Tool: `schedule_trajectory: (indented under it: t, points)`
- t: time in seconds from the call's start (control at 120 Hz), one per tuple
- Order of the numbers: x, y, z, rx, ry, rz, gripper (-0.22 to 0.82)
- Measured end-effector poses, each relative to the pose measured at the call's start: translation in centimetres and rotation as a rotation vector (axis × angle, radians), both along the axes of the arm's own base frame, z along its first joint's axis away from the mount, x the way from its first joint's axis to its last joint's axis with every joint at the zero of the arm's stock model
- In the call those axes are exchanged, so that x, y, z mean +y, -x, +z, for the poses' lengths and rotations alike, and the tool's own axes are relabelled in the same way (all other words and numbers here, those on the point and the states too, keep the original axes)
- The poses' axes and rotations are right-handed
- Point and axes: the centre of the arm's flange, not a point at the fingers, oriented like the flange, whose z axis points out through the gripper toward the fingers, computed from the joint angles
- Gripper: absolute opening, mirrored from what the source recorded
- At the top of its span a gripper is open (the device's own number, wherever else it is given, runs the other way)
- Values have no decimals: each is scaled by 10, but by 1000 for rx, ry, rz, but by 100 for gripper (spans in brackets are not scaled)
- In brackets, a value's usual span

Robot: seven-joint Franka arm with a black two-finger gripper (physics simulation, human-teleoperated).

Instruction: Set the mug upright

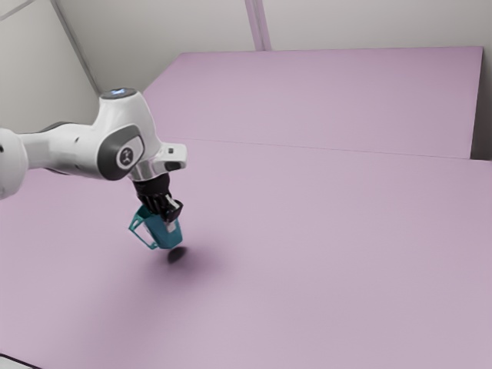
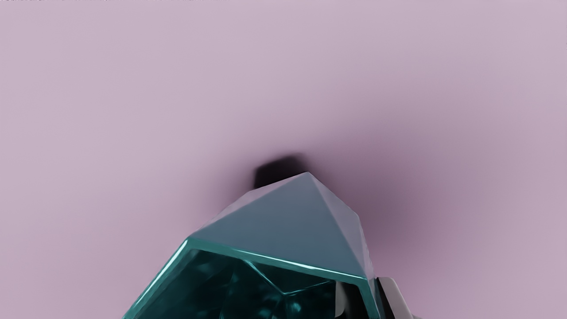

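Your gripper (image 2: pixel 368 299) is closed on the mug (image 1: pixel 163 232), one finger inside the mouth and the other outside, pinching the wall near the rim (image 2: pixel 277 261). The mug hangs below the gripper, mouth up toward it but tilted, and its base looks to be just off the surface (image 1: pixel 307 254), with a dark shadow (image 1: pixel 177 254) near it. The handle (image 1: pixel 141 229) sticks out on the arm's side of the gripper. It isn't upright yet, so you likely need to level it and seat the base. Watch that pinch: with one wall held, the mug could pivot if a base edge catches the surface. If you let go at this lean, it could topple; if you pull away off-line, the inner finger could hook the rim and drag it over.
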Motion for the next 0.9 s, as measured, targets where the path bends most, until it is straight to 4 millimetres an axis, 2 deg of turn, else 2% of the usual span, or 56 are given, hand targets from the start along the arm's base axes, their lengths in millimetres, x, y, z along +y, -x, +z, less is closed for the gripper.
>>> schedule_trajectory:
  t: [0.292,0.9]
  points:
    - [-12,-2,-19,5,-9,72,-17]
    - [-9,-6,-45,28,-17,197,-17]
